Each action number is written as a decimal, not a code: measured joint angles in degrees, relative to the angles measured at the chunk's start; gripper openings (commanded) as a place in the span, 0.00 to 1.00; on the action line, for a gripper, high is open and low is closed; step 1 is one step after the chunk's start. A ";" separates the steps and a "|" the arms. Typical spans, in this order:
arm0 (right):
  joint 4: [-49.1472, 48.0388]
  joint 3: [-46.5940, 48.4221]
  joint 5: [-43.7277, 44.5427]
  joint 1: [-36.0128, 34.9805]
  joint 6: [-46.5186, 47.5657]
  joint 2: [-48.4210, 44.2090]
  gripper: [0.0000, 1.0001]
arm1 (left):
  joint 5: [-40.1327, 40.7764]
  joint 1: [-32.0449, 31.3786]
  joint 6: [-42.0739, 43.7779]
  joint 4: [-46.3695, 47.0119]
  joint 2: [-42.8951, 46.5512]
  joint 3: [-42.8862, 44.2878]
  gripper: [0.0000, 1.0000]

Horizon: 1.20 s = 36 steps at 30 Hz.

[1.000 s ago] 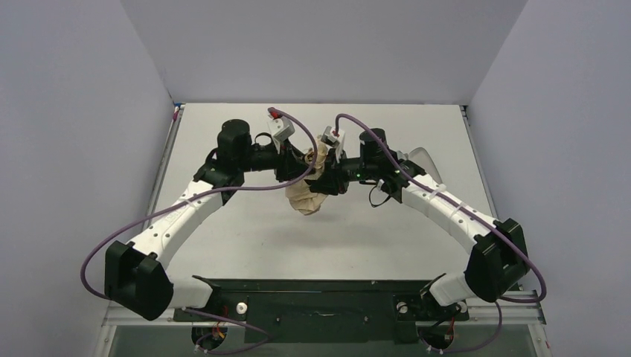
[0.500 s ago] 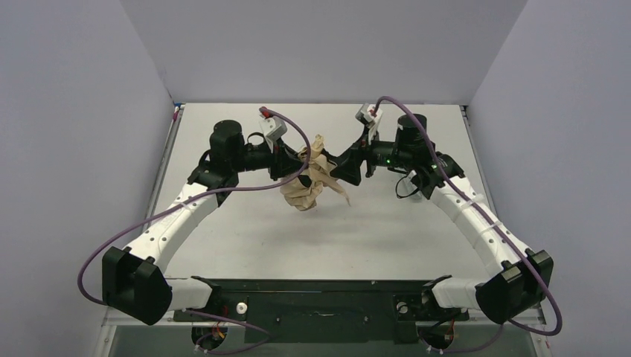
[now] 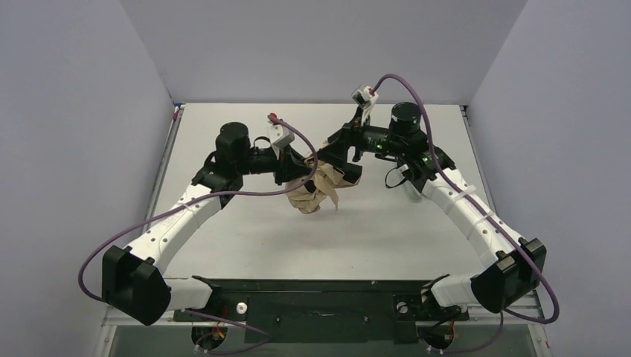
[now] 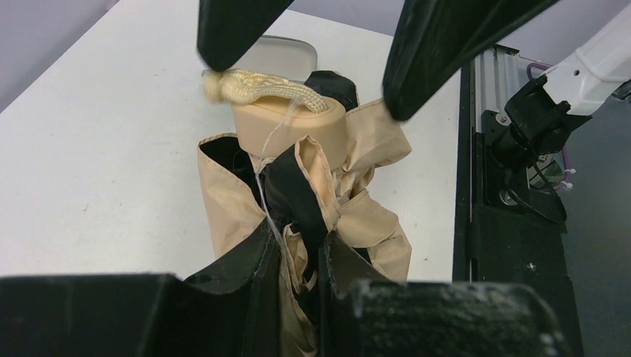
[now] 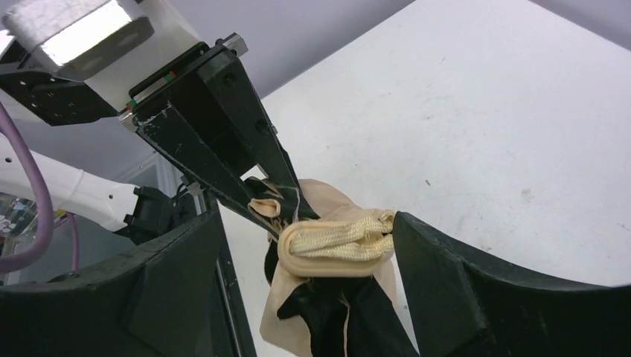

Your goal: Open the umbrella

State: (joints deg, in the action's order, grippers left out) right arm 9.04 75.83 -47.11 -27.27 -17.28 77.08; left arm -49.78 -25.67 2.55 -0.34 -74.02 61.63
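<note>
Black-fingered, the left end effector (image 3: 303, 174) sat left of centre above the tabletop (image 3: 223, 245), its jaws pinched nearly shut on a fold of the umbrella (image 3: 315, 195). Its wrist view showed them clamped on peach-tan fabric and a black strip, though the exact part held was buried in the crumple. The umbrella hung bundled and unopened between the two arms, over the middle of the tabletop; whether its lower end touched the surface could not be told. Its shaft was hidden inside the folds. The small tan handle (image 4: 294, 130), with a braided cord (image 4: 268, 85) lying across it, faced the right arm. The right end effector (image 3: 336, 163) stood just right of the bundle with its jaws spread wide, one finger on each side of the handle, gripping nothing. Further right, a pale plastic tray lay on the tabletop, mostly hidden under the right arm from above and cut off by the handle in the left wrist view.
</note>
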 measured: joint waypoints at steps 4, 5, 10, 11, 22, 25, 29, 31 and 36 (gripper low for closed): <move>-0.39 0.04 0.68 -2.21 -0.81 2.36 0.84 | 0.04 -1.05 0.11 0.09 0.02 0.00 0.00; -0.28 0.04 0.92 -2.54 -0.76 2.67 0.84 | 0.04 -1.18 0.09 0.09 0.02 0.00 0.00; 0.96 0.04 2.12 -3.21 0.11 3.06 0.84 | 0.31 -1.25 -0.39 0.26 0.22 0.00 0.00; 1.14 0.02 2.40 -3.21 0.35 3.06 0.84 | 0.42 -1.25 -0.48 0.39 0.26 0.00 0.00; -0.02 -4.15 1.66 0.28 -4.33 2.99 0.67 | 2.82 -1.25 -2.43 1.68 0.39 0.00 0.00; -3.17 -4.92 0.61 0.24 -7.28 2.99 0.68 | 2.86 -1.25 -3.17 2.56 0.39 0.00 0.00; -6.97 -5.11 0.00 0.22 -10.34 3.02 0.27 | 2.80 -1.25 -3.56 3.17 0.39 0.00 0.00; -8.09 -5.11 -0.26 0.17 -10.78 3.04 0.03 | 2.78 -1.22 -3.89 3.21 0.39 0.02 0.02; -8.55 -5.11 -0.37 0.35 -10.80 3.08 0.00 | 2.82 -0.46 -5.03 3.48 0.46 0.04 0.55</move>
State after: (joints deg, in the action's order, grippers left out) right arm 0.49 70.72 -47.48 -26.92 -28.08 80.16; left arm -46.96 -26.13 -2.48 3.14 -73.56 61.67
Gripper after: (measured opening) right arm 0.513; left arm 0.193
